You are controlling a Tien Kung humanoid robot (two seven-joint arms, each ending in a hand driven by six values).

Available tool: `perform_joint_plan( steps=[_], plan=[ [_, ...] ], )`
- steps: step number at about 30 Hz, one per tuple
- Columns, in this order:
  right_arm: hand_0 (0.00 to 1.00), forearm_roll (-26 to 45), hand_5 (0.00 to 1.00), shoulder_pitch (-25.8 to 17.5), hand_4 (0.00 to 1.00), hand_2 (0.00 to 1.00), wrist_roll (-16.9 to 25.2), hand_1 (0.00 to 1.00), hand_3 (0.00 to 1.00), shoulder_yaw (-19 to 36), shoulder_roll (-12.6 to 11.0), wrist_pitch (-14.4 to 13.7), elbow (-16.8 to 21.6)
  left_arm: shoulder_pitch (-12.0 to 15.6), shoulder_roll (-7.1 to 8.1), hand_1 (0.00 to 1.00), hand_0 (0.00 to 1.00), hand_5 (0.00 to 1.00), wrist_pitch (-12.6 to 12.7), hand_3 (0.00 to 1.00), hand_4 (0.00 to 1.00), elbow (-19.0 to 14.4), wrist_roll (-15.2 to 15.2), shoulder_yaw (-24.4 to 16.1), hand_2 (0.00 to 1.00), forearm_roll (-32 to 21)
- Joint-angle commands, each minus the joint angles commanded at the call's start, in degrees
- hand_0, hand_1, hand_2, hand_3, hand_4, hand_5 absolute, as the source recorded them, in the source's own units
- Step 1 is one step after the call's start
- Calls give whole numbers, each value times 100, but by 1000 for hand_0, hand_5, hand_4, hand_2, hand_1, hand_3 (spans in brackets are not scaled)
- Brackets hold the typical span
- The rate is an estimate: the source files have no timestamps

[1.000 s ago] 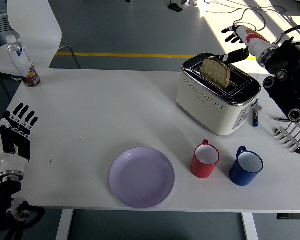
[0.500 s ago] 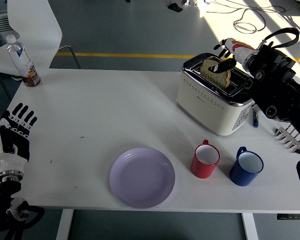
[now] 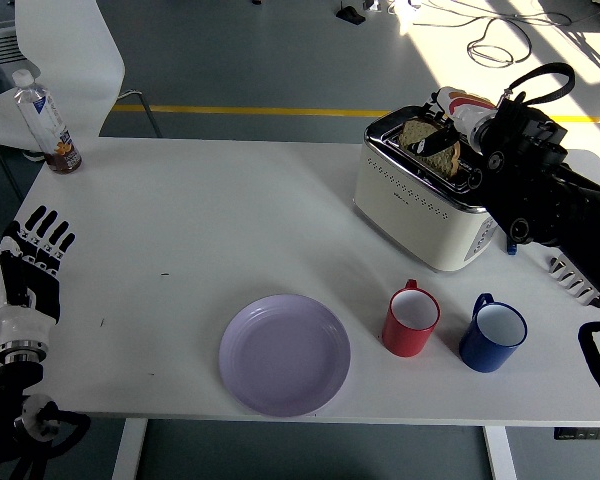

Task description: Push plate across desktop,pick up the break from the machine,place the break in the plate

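A slice of brown bread (image 3: 416, 131) stands upright in the slot of the cream toaster (image 3: 420, 205) at the table's back right. My right hand (image 3: 438, 128) reaches in from the right and sits right over the slice, partly covering it; whether it grips the bread cannot be made out. A lilac plate (image 3: 283, 353) lies bare near the table's front edge, left of the mugs. My left hand (image 3: 35, 262) rests at the table's left edge, fingers straight and spread, holding nothing.
A red mug (image 3: 412, 320) and a blue mug (image 3: 492, 335) stand right of the plate, in front of the toaster. A water bottle (image 3: 48, 125) stands at the back left corner, with a white chair (image 3: 65, 50) behind. My right arm hides the table's right edge.
My right hand has moved left and down from behind the toaster onto the bread, and the arm has swung in over the table's right side. The bread, plate and left hand have stayed still.
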Motion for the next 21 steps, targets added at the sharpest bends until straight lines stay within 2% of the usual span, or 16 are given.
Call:
perform_joint_plan(
  steps=[2,3,8,9,14,15,20,21],
  plan=[
    [408,45,284,2,837,503,-13,487,651,-13,23,-34,-9,-5,0,805,817,998,2,775,506,0,-1,5,852,0],
    [351,65,192,4,757,457,-22,427,599,-34,37,-66,-19,-7,0,804,816,998,2,775,506,0,-1,9,852,0],
    [351,73,192,24,757,457,-62,427,599,-106,45,-131,-112,-14,0,804,816,998,2,775,506,-1,-3,6,852,3],
    [306,98,75,20,663,451,-65,388,570,-139,45,-151,-120,-16,0,805,816,998,0,775,506,-3,-2,7,850,6],
    [306,68,75,6,663,451,-72,388,570,-202,45,-197,-154,-9,0,805,816,998,-5,775,506,-1,0,9,850,3],
    [288,66,46,2,638,444,-68,367,504,-222,45,-208,-160,-4,0,804,815,998,-5,775,506,0,0,12,849,2],
    [288,65,46,-24,638,444,-36,367,504,-268,45,-216,-162,14,0,804,815,998,-6,775,506,2,-2,22,849,3],
    [276,72,2,-35,586,412,-26,334,465,-285,45,-239,-152,20,0,802,814,998,-7,774,506,3,-2,27,849,5]
  ],
)
